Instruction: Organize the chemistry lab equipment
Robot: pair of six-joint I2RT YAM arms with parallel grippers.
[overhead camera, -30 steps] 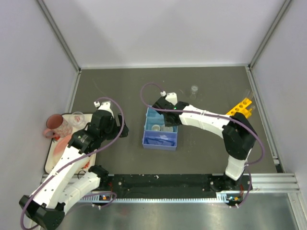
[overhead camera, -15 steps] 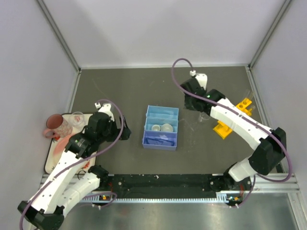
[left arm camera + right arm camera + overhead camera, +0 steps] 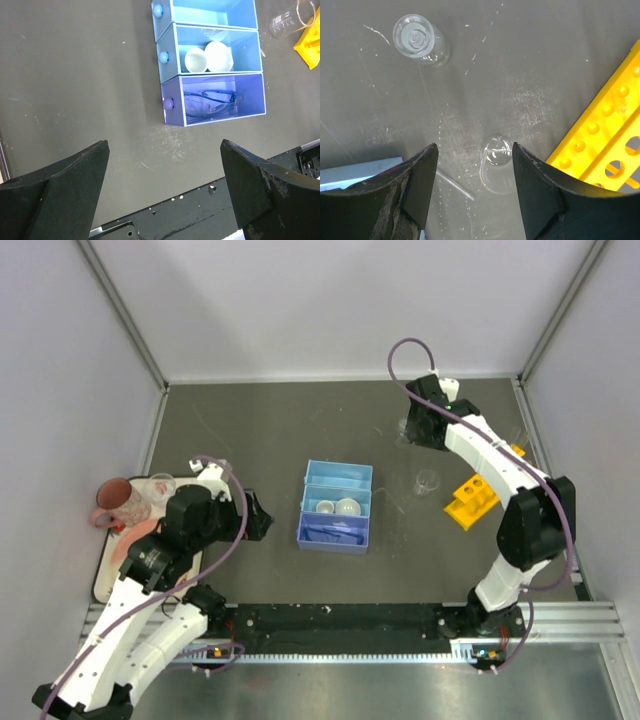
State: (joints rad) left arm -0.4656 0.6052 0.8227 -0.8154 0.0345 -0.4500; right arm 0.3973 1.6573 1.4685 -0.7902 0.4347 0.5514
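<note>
My right jaws hang parted and empty above the bench (image 3: 260, 430), the small clear beaker (image 3: 496, 165) standing upright at their 6 o'clock from overhead, far from my wide-open, empty left jaws.

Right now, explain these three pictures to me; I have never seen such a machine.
Two robot arms are bolted at the near edge of a table. One picture looks down from above; the other two come from cameras on each wrist. The left end effector and right end effector are both open, holding nothing. On the table: a blue tray with two white dishes and goggles, two clear beakers, a yellow rack, and a mug at the far left.
</note>
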